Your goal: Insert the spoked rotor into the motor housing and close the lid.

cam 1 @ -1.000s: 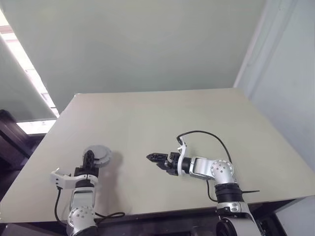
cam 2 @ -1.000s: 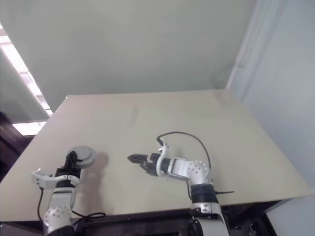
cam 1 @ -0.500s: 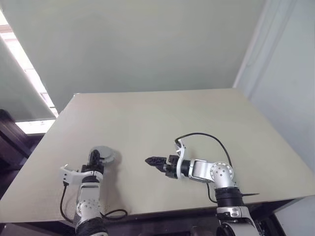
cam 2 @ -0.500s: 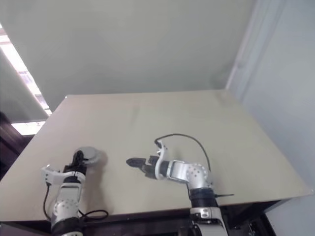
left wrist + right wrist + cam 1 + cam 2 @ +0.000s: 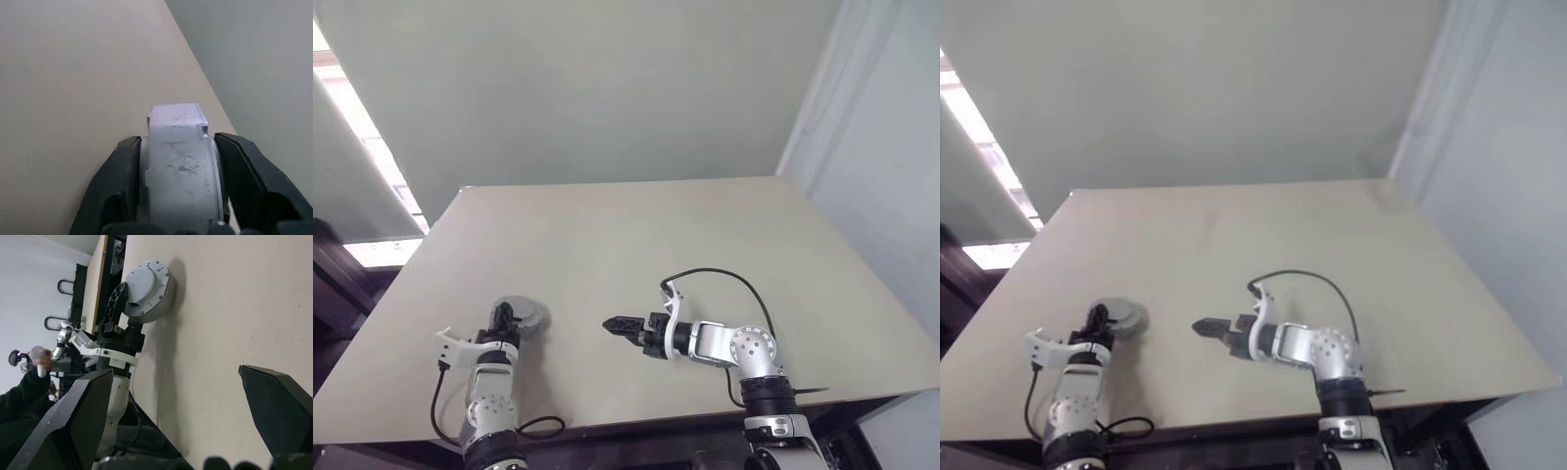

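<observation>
Left gripper sits astride a round grey unit near the table's front left corner. Whether it clamps the unit or merely brackets it I cannot tell. What faces up is the lid, flat and grey with small holes, and the drum wall beneath it I take to be the motor housing. The spoked rotor would be inside, though nothing confirms that. The right gripper hovers wide open and empty over the middle of the table, well apart from the unit and pointing toward it. The step looks like seating the lid and letting go. To do it well, check the lid lies flush all round, then back the left gripper straight out along its own line, without twisting or dragging. Any sideways nudge risks shifting the unit, so the free gripper could steady it from the inner side.
</observation>
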`<state>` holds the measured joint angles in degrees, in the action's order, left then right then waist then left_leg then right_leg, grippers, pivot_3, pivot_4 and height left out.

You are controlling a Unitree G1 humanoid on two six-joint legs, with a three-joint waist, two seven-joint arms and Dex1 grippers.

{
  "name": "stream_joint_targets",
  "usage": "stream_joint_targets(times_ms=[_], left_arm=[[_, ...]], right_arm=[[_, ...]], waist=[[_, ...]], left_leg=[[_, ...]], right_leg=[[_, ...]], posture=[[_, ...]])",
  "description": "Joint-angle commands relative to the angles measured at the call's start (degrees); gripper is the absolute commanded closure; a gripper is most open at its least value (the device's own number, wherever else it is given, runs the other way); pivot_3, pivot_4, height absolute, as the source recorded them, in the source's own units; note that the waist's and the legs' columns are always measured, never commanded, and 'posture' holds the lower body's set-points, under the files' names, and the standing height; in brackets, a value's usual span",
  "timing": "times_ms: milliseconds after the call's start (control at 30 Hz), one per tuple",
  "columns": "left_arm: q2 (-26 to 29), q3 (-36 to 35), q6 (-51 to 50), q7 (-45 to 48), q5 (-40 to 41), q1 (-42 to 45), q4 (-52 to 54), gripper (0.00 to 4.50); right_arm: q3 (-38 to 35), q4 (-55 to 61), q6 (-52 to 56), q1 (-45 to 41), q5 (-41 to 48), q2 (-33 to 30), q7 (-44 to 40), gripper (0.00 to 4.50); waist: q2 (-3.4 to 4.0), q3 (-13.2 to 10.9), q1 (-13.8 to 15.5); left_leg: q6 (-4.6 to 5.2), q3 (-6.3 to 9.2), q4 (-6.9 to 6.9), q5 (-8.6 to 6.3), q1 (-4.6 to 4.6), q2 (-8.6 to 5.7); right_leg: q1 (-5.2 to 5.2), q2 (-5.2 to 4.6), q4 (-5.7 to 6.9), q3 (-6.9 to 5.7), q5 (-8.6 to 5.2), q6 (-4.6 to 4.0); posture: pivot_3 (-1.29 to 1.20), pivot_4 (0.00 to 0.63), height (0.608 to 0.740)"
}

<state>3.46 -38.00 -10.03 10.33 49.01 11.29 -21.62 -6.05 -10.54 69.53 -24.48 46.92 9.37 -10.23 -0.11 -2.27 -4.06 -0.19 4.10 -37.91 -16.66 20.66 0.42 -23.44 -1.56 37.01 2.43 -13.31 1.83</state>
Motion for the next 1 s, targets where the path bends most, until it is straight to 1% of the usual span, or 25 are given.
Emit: stream_joint_targets(times_ms=[33,100,133,233,467,533,633,700,800,867,933,1000], left_arm=[[1.3,0.0,1.1,-0.9,-0.8,-0.6,4.9,0.85],[1.5,1.2,0.0,-0.3,-1.5,-1.7,5.8,0.11],[1.8,2.3,-0.6,0.0,-2.5,-2.3,6.1,0.05],[1.6,3.4,-1.5,0.0,-3.0,-2.7,6.5,0.05],[2.3,3.3,-1.6,0.2,-3.8,-4.4,9.7,0.05],[3.3,3.6,-0.5,-1.1,-6.5,-5.8,11.0,0.05],[6.1,6.3,1.1,-3.6,-14.3,-8.8,13.6,0.05],[8.4,8.3,2.5,-3.3,-18.9,-11.4,17.4,0.05],[10.0,8.2,1.9,-4.4,-20.4,-13.4,22.1,0.05],[12.8,10.9,0.5,-0.7,-21.8,-16.3,27.3,0.05],[17.0,17.4,-1.0,6.5,-23.5,-20.9,35.3,0.05],[19.3,20.8,-2.5,9.9,-23.1,-23.2,39.9,0.05]], right_arm=[[-0.1,1.9,-0.8,-0.9,0.1,0.3,-1.2,0.00],[-0.1,1.6,-0.9,-1.1,0.0,0.3,-1.4,0.00],[-0.1,1.5,-1.0,-1.1,-0.1,0.3,-1.5,0.00],[0.0,1.1,-1.0,-1.4,-0.4,0.3,-1.7,0.00],[-0.1,0.6,-0.8,-1.7,-1.5,0.1,-1.9,0.00],[0.1,0.7,-1.0,-1.5,-1.8,-0.1,-2.5,0.00],[0.9,1.5,-2.4,-1.2,-2.5,-0.6,-3.9,0.00],[2.3,2.1,-4.6,-1.2,-3.8,-1.7,-5.9,0.00],[4.4,2.2,-7.9,-1.4,-6.3,-3.7,-8.2,0.00],[7.2,2.9,-13.0,-1.5,-9.4,-6.3,-11.9,0.00],[12.9,5.0,-24.9,-1.1,-15.8,-12.1,-20.3,0.00],[16.3,5.5,-33.3,-0.6,-19.8,-15.8,-26.0,0.00]], waist=[[0.00,0.0,0.0],[0.00,0.0,0.0],[0.00,0.0,0.0],[0.00,0.0,0.1],[0.00,0.0,0.1],[0.00,0.0,0.0],[0.00,0.0,-0.2],[0.01,0.0,-0.1],[0.02,0.0,0.1],[0.03,0.0,0.0],[0.09,0.0,0.0],[0.19,-0.1,0.0]], left_leg=[[0.00,0.00,0.00,0.00,0.00,0.00],[0.00,0.00,0.01,0.00,-0.01,0.00],[0.00,0.00,0.01,0.00,-0.01,0.00],[0.00,0.01,-0.01,0.00,-0.01,0.00],[0.00,0.01,-0.08,0.00,-0.02,-0.01],[-0.01,0.00,-0.07,0.00,-0.03,0.00],[-0.01,-0.01,-0.04,0.00,-0.06,0.02],[-0.01,-0.01,-0.01,0.00,-0.08,0.05],[-0.01,-0.01,-0.01,0.00,-0.08,0.08],[-0.02,-0.01,-0.04,0.01,-0.07,0.08],[-0.03,-0.05,-0.06,0.00,-0.07,0.09],[-0.04,-0.12,-0.05,0.00,-0.07,0.02]], right_leg=[[0.00,0.00,0.00,0.01,0.00,-0.01],[0.00,0.00,0.00,0.01,0.03,-0.05],[0.00,0.00,0.00,0.01,0.05,-0.08],[0.03,-0.01,0.02,-0.02,0.04,-0.07],[0.05,-0.01,0.02,-0.01,0.11,-0.02],[0.05,0.00,0.03,-0.01,0.11,-0.02],[0.03,0.06,0.03,0.05,0.12,-0.04],[0.02,0.11,0.02,0.06,0.13,-0.05],[0.02,0.11,0.02,0.06,0.13,-0.06],[0.03,0.09,0.03,0.03,0.14,-0.07],[0.03,0.10,0.02,0.06,0.16,-0.10],[0.06,0.02,-0.05,0.08,0.15,-0.08]], posture=[[0.00,0.000,0.740],[0.00,0.000,0.740],[0.00,0.000,0.740],[0.00,0.000,0.740],[0.00,0.000,0.740],[0.00,0.000,0.740],[0.00,0.000,0.740],[0.00,0.000,0.740],[0.00,0.000,0.740],[0.00,0.000,0.740],[0.00,0.000,0.740],[0.00,0.000,0.740]])
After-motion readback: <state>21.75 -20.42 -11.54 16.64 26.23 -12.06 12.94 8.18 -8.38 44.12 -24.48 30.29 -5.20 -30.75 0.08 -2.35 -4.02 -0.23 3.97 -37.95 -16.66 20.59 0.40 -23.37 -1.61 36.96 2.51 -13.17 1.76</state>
